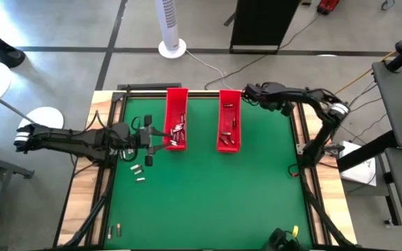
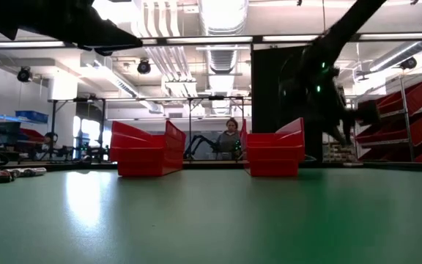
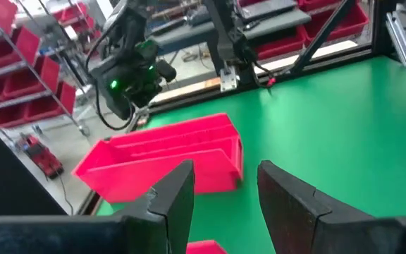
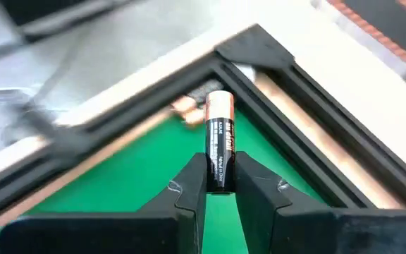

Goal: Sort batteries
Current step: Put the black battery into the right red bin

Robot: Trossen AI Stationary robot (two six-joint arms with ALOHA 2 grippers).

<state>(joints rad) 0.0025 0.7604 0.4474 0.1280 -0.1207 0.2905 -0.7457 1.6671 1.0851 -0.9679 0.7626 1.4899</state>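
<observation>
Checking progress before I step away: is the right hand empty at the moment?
No, the right hand is closed on a battery standing upright between its fingers.

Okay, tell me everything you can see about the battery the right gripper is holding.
The black cylindrical battery with a copper-coloured top is pinched at its lower end by the right gripper, whose dark fingers are closed on its sides. It points away from the wrist, copper end outward, small white print running along its black body. Its casing looks smooth and slightly glossy. In the high view that gripper is by the far end of the right-hand long red plastic tray, above the green mat's far edge.
</observation>
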